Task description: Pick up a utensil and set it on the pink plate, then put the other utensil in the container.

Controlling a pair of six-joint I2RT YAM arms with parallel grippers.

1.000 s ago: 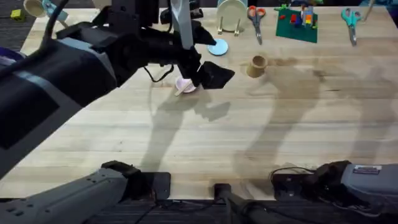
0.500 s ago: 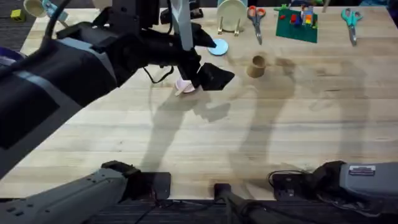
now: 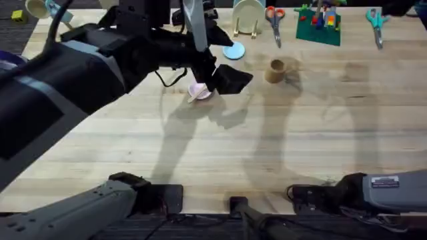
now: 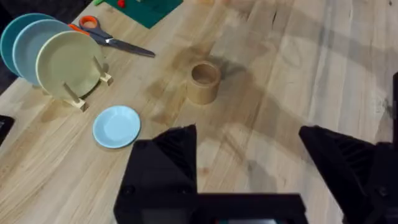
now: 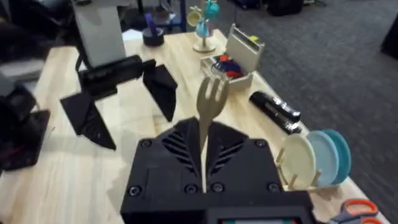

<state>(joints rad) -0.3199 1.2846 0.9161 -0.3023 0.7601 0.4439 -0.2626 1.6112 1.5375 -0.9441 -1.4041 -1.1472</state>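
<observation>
The pink plate (image 3: 199, 91) lies left of the table's middle, partly covered by my left arm. A pale bit at its near rim (image 3: 192, 97) may be the utensil's end. My left gripper (image 3: 230, 63) hovers just right of the plate, open and with nothing between the fingers (image 4: 166, 155). In the left wrist view the tan container (image 4: 204, 82) stands upright beyond it. The same container (image 3: 275, 70) is right of the plate in the overhead view. My right gripper (image 5: 204, 140) is shut on the wooden fork (image 5: 210, 99), tines up, held high over the table.
A light blue plate (image 3: 233, 51) lies behind the pink plate. Along the far edge stand a rack with a pale green plate (image 3: 248, 15), scissors (image 3: 273, 20), a green board with bricks (image 3: 319, 23) and more scissors (image 3: 375, 23). Bare wood spreads in front of the container.
My left arm has hardly moved. The shadows on the table's right half have drifted to the left, and the right arm's base link has shifted slightly.
</observation>
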